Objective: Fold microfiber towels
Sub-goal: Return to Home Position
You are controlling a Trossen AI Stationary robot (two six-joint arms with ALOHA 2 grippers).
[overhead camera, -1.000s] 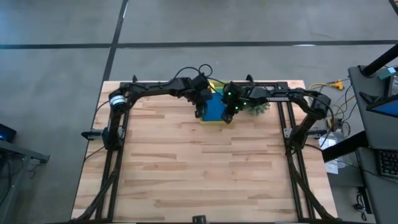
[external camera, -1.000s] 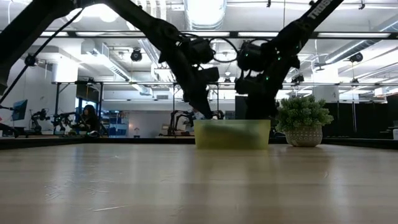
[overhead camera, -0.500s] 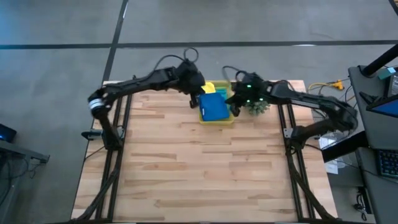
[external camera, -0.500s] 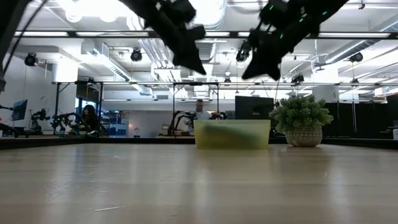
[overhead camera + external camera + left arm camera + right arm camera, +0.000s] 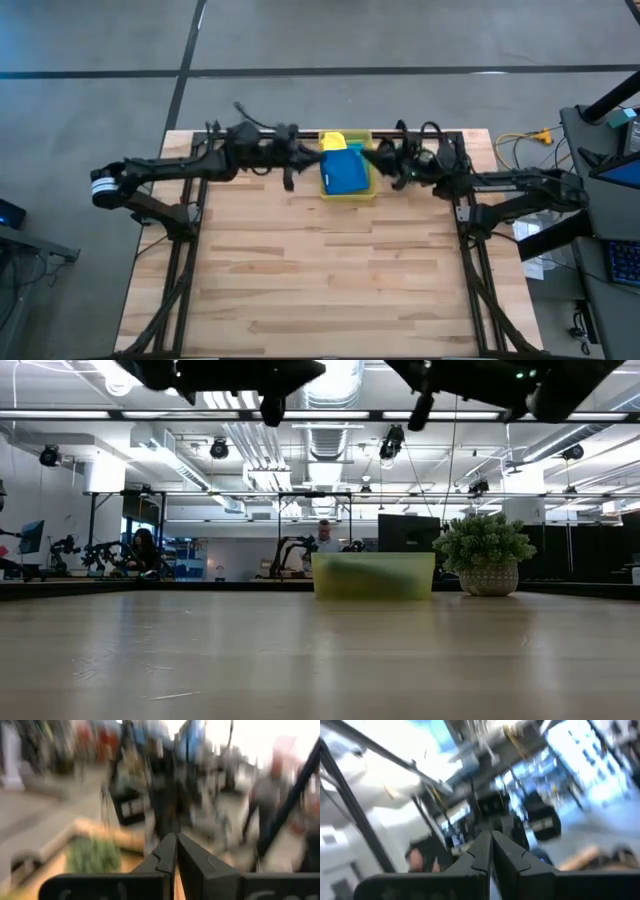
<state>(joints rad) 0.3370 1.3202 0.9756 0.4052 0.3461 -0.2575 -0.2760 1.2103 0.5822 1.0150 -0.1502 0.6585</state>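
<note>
The royal blue towel (image 5: pixel 346 176) lies folded in the yellow-green bin (image 5: pixel 349 196) at the far edge of the counter (image 5: pixel 320 280). The yellow towel (image 5: pixel 333 141) sits just behind it in the same bin. The left gripper (image 5: pixel 289 176) hangs just beside the bin on one side and the right gripper (image 5: pixel 376 160) on the other, both raised well above its rim. Each gripper's fingers (image 5: pixel 165 856) are pressed together, holding nothing. A small green plant (image 5: pixel 487 556) stands just beside the bin.
</note>
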